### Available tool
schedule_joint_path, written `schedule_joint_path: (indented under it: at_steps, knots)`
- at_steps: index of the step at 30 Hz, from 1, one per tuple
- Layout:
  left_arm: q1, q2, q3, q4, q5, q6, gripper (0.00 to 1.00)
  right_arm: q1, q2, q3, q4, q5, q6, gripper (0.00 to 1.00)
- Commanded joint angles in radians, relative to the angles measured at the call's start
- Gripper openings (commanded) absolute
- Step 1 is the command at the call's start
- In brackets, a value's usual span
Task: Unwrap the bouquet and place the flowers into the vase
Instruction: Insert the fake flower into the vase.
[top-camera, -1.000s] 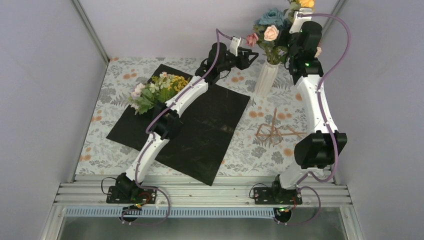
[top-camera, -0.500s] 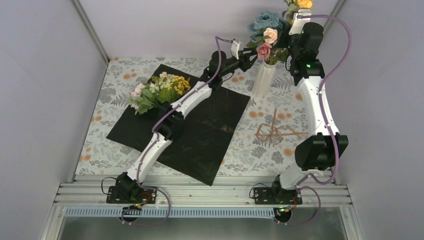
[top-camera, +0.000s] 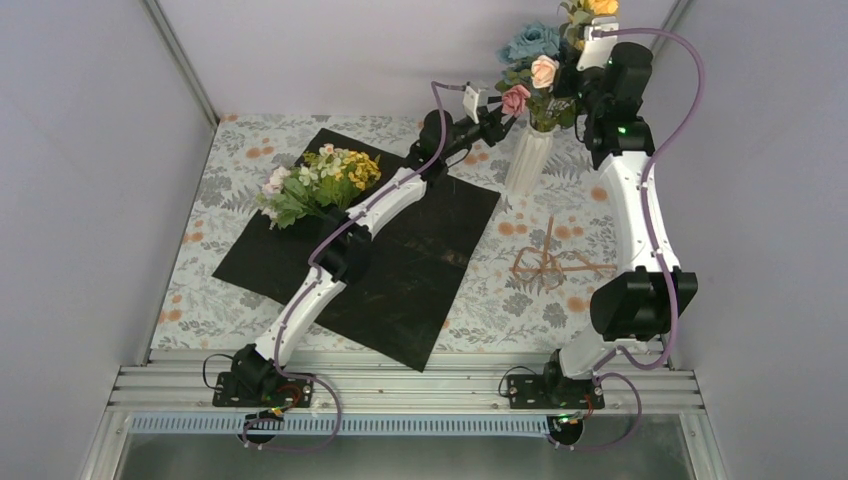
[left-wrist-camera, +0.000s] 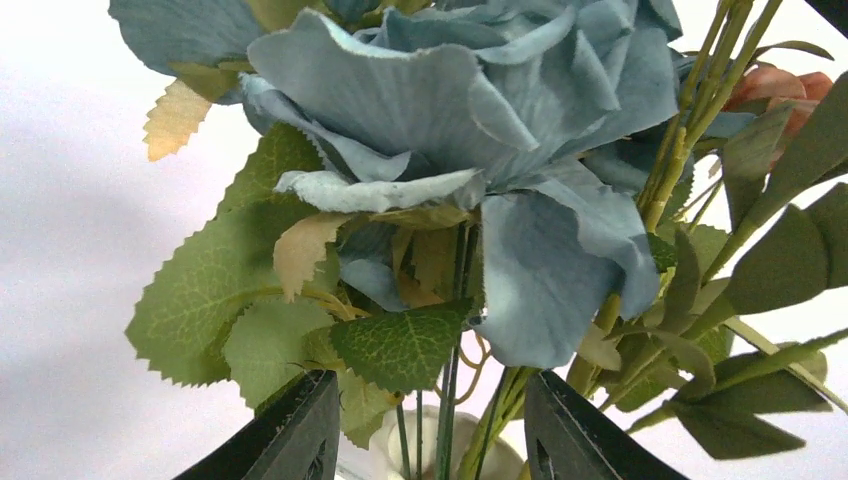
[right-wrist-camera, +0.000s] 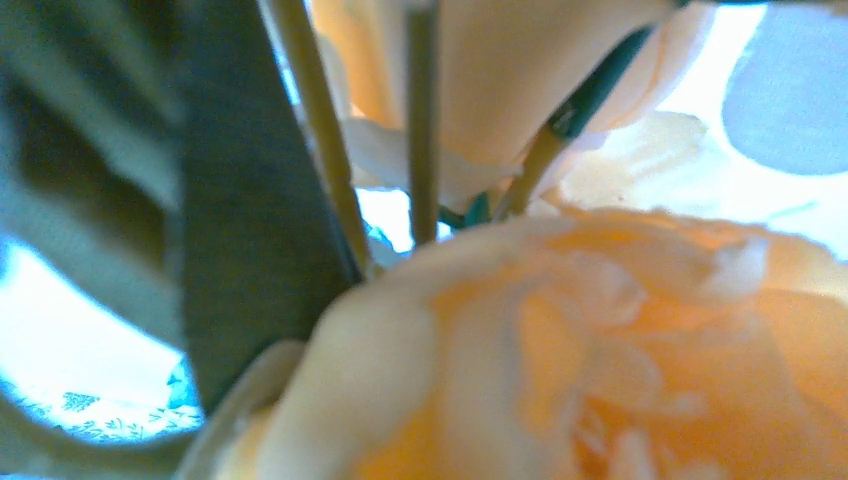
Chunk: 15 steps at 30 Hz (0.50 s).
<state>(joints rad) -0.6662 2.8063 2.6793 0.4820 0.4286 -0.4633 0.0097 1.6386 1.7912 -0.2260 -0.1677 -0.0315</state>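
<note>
**Inspector:** Where is the work?

**Assistant:** A loose bunch (top-camera: 318, 182) of flowers lies on the black sheet (top-camera: 400, 270), left on the counter (top-camera: 500, 300). Farther right, the vase (top-camera: 527, 160) stands upright, holding stems (left-wrist-camera: 450, 400).

**Inspector:** The hands?

**Assistant:** The left hand (top-camera: 497, 118) is half-wide, those stems beyond its fingertips (left-wrist-camera: 300, 430). The right hand (top-camera: 583, 88) is closed beyond the vase; its hold, I cannot tell. The bunch lies near-left of the left hand, the closer arm.

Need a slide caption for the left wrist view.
Dusty-blue fabric rose and serrated green leaves fill the view above two dark fingers.
</note>
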Motion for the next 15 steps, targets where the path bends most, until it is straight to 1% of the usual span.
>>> schedule_joint_path:
  at_steps: [1,4,7,9,10,13,14,15]
  knots:
    - [-0.018,0.027,0.019,0.065,-0.073,0.018,0.47,-0.009,-0.004,0.058,-0.026,-0.03,-0.004,0.04]
    - [-0.024,0.033,0.016,0.065,-0.087,-0.012,0.47,-0.01,0.004,0.095,-0.032,0.0,-0.001,0.04]
    - [-0.027,0.034,0.022,0.035,-0.103,-0.002,0.47,-0.011,0.011,0.162,-0.032,0.041,0.019,0.04]
    - [-0.027,0.032,0.018,0.018,-0.099,-0.001,0.47,-0.013,0.017,0.207,-0.02,0.044,0.027,0.04]
    - [-0.027,0.032,0.018,0.011,-0.096,-0.001,0.47,-0.013,0.046,0.241,-0.028,0.038,0.026,0.04]
    - [-0.027,0.03,0.02,-0.01,-0.085,0.007,0.47,-0.013,0.12,0.379,-0.137,0.069,0.029,0.04]
    - [-0.027,0.027,0.021,-0.012,-0.078,0.007,0.47,-0.014,0.127,0.392,-0.166,0.077,0.035,0.04]
    - [-0.027,0.024,0.021,-0.015,-0.071,0.004,0.47,-0.014,0.121,0.37,-0.18,0.076,0.04,0.04]
